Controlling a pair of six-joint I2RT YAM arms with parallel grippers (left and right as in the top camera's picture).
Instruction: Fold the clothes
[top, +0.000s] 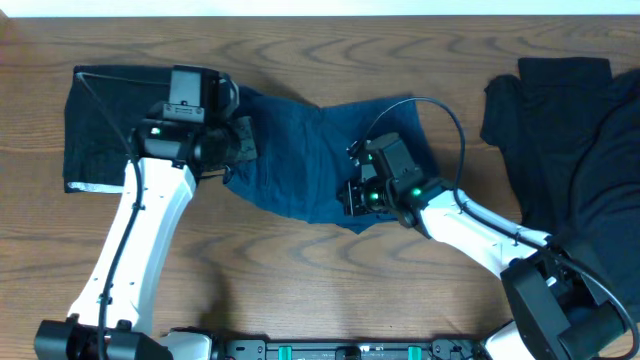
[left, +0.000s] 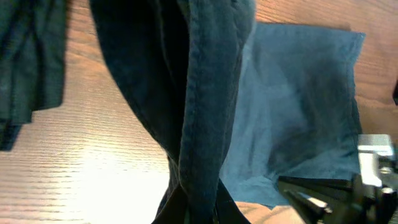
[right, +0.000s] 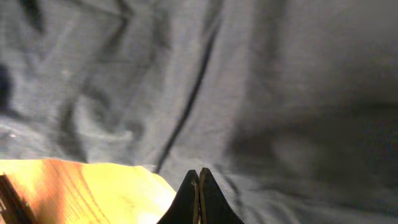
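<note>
Denim-blue garment (top: 310, 150), a shorts-like piece with stitched seams, lies at the middle of the wooden counter (top: 300, 290). Its long axis runs left to right across the counter. The right end lies flat with a squared corner toward the far right, and the near edge bulges toward the near side. The left end is gathered and raised off the wood.

Left pincer (top: 238, 140): closed on that raised left end. In the left wrist view the cloth hangs from it as a bunched, seamed band (left: 199, 93), with the rest spread flat on the wood beyond (left: 298, 106).

Right pincer (top: 355, 195): set at the near right part of the same garment, just inside its near edge. In the right wrist view the two fingers are pressed together (right: 199, 186) with no gap, their tips at the cloth where it meets the bare wood. Whether a layer of fabric is pinched between them cannot be told.

Black folded garment (top: 100, 120): at the far left, a rough rectangle, partly under the left arm and apart from the blue piece's left end. A pale strip (top: 95, 187) shows along its near edge; any lettering on it is too small to read.

Black garments (top: 570, 140): loose heap at the far right, well apart from the blue piece.
</note>
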